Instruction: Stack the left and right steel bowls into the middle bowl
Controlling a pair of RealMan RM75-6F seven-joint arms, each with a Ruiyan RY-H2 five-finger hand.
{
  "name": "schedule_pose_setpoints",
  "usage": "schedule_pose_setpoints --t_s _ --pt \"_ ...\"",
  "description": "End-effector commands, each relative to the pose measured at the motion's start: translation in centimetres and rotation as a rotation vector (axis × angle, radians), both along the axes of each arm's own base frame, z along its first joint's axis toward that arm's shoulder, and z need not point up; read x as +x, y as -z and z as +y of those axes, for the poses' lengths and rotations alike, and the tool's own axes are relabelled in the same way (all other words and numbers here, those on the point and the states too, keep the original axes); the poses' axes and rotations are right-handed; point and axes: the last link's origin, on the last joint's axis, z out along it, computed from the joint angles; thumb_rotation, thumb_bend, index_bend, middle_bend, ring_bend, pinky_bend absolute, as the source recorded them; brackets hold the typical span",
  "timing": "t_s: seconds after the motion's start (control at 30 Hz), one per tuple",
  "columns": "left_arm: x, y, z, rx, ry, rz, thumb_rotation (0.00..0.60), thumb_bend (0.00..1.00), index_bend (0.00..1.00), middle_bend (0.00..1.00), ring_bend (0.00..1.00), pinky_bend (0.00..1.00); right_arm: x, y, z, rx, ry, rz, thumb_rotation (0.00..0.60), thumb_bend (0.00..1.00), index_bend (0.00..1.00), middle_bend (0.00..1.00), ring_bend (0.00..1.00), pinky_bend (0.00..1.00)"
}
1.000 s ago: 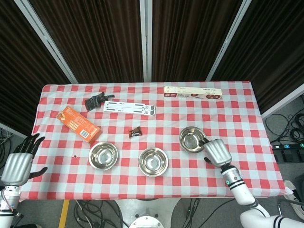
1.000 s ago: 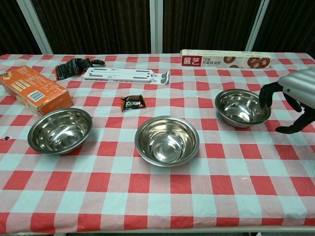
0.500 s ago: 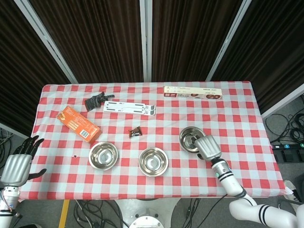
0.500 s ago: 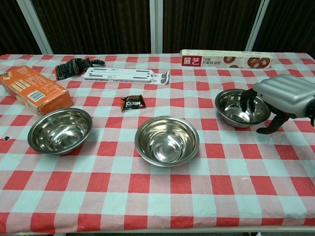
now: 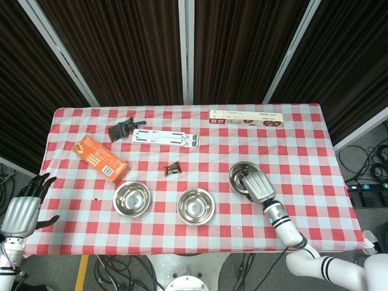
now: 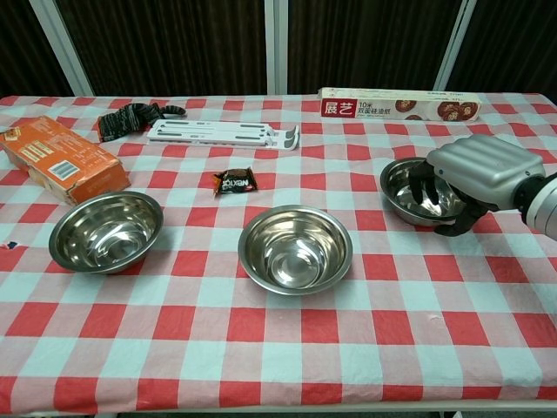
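Chest view: candy wrapper (image 6: 235,182) lies behind middle bowl (image 6: 295,248).

**Materials and Surface Finishes**

We note three steel bowls with a polished, mirror-like finish: left bowl (image 6: 105,232), middle bowl (image 6: 295,248), right bowl (image 6: 416,189). The right hand (image 6: 477,176) has a smooth silver-grey shell with dark fingers (image 6: 424,187). The checked tablecloth (image 6: 287,340) reads as matt cloth. The orange box (image 6: 59,158) and long carton (image 6: 399,104) look like printed cardboard. The snack wrapper (image 6: 236,182) is glossy.

Head view: high, looking down, far. Chest view: low, near, forward. Shared: table (image 5: 303,151).
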Motion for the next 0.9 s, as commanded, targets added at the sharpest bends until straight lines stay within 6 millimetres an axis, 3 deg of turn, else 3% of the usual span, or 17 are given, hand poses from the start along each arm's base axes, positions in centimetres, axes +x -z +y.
schedule_pose_setpoints --t_s 0.03,0.5,0.9 --pt "-0.13 -0.01 -0.02 0.0 -0.004 0.0 0.6 0.11 0.16 0.17 0.11 0.27 0.06 0.42 -0.18 0.004 -0.002 0.013 0.6 0.18 0.51 0.53 0.65 0.67" --pt "-0.3 0.1 0.01 -0.006 -0.009 -0.002 0.6 0.11 0.16 0.17 0.11 0.27 0.12 1.22 -0.43 0.008 0.006 0.029 0.6 0.31 0.67 0.63 0.65 0.67" --pt "-0.37 0.18 0.04 -0.007 -0.013 -0.004 0.6 0.11 0.16 0.17 0.11 0.27 0.8 0.43 -0.64 -0.023 -0.016 0.011 0.6 0.33 0.69 0.65 0.65 0.67"
